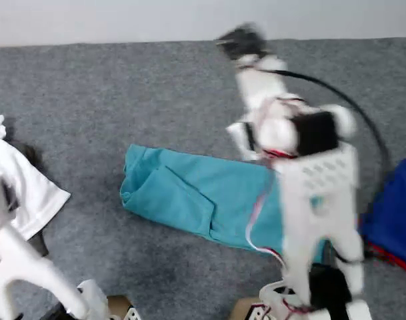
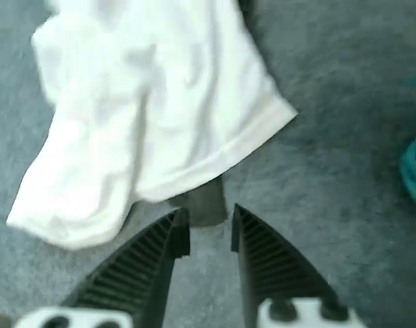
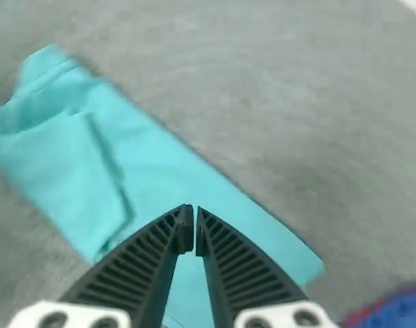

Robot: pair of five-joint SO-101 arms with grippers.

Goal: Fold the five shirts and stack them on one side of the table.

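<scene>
Teal shirt [image 1: 189, 193] lies half folded in the middle of the table [image 1: 89, 100], a white shirt [image 1: 23, 180] at the left edge and a blue shirt [image 1: 396, 207] at the right. The right gripper [image 3: 189, 229] hangs above the teal shirt, closed and empty. The left gripper [image 2: 210, 229], slightly parted and empty, is just beside the white shirt's hem.

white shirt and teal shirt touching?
Apart. In the high view a strip of bare grey table separates the white shirt from the teal shirt.
</scene>
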